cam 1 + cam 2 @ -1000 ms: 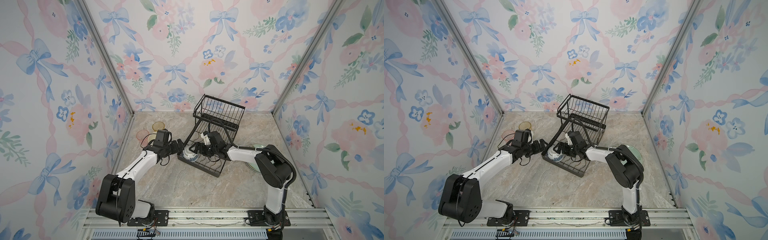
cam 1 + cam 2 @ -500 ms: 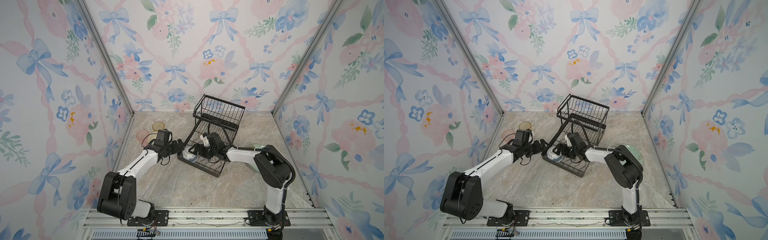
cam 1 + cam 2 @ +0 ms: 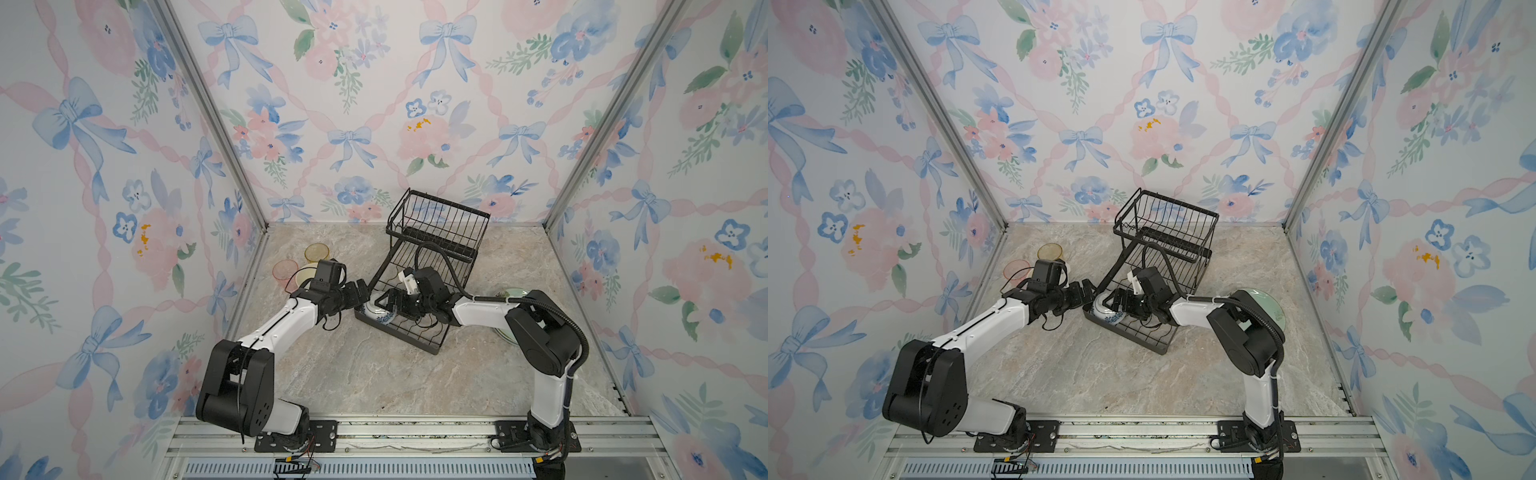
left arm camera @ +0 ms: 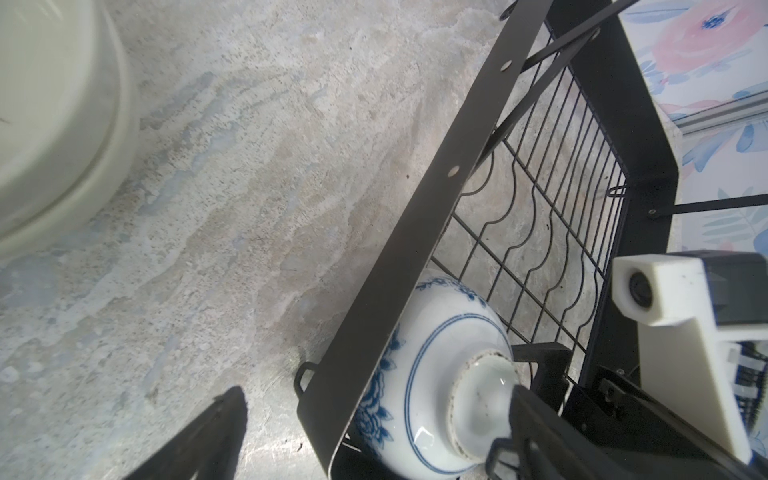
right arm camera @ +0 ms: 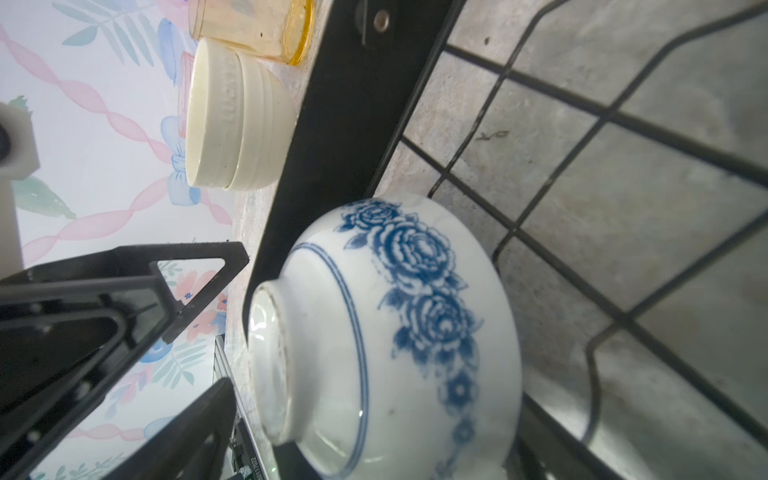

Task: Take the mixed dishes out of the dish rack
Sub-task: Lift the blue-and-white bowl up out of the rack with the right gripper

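Observation:
The black wire dish rack stands skewed at mid table. A blue-and-white patterned bowl lies upside down in the near-left end of its lower tray. My right gripper reaches along the tray, open, jaws on either side of the bowl. My left gripper is open across the rack's side wall, with one finger outside and the other finger over the bowl's foot.
At the left by the wall stand a yellow tumbler, a pink tumbler and stacked cream bowls. A pale green plate lies at the right, behind my right arm. Bare marble stretches in front of the rack.
My left gripper has stayed at the rack's end and the bowl. The right gripper has shifted only slightly over the bowl. Both stay open.

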You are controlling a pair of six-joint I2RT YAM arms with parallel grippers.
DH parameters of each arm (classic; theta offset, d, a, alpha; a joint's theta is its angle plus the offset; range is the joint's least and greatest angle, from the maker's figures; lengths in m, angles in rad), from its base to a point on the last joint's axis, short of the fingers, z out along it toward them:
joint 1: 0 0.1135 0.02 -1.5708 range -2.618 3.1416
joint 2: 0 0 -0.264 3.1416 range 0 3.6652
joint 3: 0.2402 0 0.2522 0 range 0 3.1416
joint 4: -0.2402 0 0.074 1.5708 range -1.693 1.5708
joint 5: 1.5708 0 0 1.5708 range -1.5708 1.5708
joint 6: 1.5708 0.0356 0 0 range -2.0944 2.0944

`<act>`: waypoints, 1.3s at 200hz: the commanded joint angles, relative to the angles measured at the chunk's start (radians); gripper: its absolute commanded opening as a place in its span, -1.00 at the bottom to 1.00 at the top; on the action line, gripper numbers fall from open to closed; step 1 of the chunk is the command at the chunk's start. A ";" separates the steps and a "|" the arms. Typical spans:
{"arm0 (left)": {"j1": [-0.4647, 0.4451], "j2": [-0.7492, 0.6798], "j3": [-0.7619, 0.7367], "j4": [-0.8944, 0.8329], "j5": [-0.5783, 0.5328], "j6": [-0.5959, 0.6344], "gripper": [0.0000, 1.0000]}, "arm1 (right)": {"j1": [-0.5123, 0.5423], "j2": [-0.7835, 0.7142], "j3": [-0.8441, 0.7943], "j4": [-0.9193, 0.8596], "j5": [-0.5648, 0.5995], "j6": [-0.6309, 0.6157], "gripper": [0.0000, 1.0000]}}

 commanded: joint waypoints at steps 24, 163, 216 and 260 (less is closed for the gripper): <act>-0.006 -0.001 0.027 -0.008 0.000 0.004 0.96 | 0.034 -0.040 -0.034 0.089 -0.051 0.009 0.93; -0.004 -0.003 0.038 -0.009 -0.005 0.012 0.96 | 0.042 -0.065 -0.008 0.067 0.048 -0.037 0.43; -0.004 0.000 0.041 -0.010 -0.002 0.017 0.96 | 0.043 -0.026 -0.025 0.205 0.080 0.004 -0.01; -0.002 0.000 0.037 -0.009 -0.006 0.022 0.96 | 0.042 0.018 -0.032 0.310 0.109 0.037 -0.10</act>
